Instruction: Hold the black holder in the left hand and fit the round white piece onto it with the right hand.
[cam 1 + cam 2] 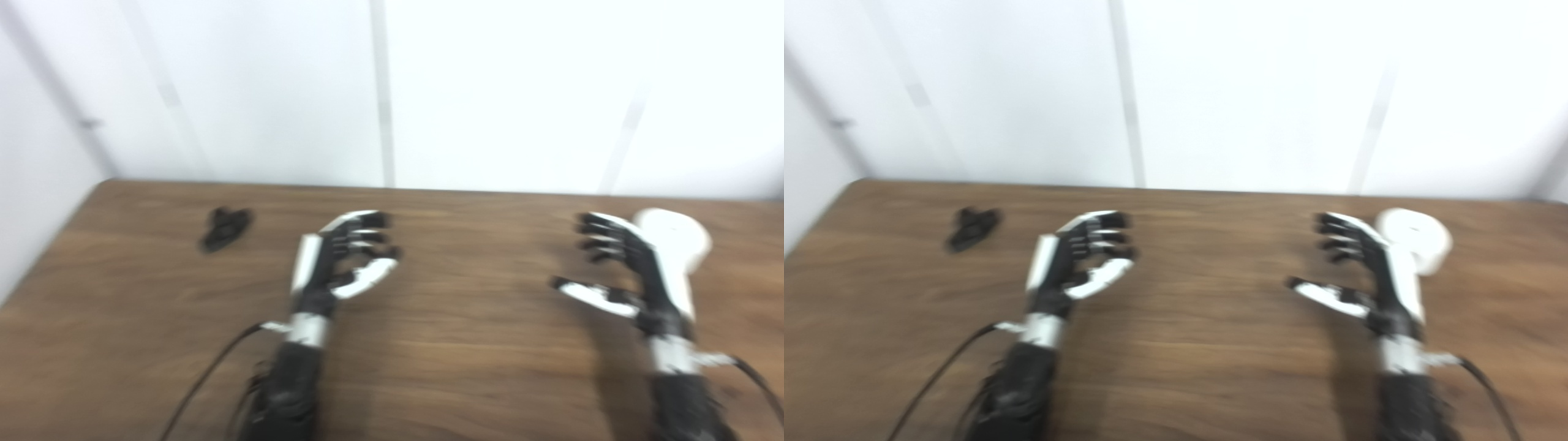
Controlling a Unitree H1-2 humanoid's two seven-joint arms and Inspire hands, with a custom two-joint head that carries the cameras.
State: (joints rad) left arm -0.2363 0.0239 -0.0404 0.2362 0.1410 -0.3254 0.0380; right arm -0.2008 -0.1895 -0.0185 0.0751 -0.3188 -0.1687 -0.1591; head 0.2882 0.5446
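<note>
Both views blurred; detail is soft throughout. Far left, a small black plastic holder [224,227] lies on the brown wood-grain table [465,355], near the back edge and well apart from either hand. Its shape is irregular and cannot be read further. Next, the left hand [343,257] hangs over the table to the right of the holder, palm turned inward, fingers curled loosely with the thumb apart from them; it holds nothing. A clear stretch of table separates it from the right hand [1360,269], which is spread wider, thumb [1323,293] stuck out toward the centre, fingers bent but apart, also empty. Just behind and to the right of that hand sits the round white piece [1418,242], a disc-like part resting on the table near the back edge; whether the hand's back touches it cannot be told. Judgement: nothing grasped yet, task at its start. Risks from here: the holder is small and low, so a loose curl may nudge it away rather than pinch it; the right hand, facing away from the white piece, could knock it aside while turning to take it.
</note>
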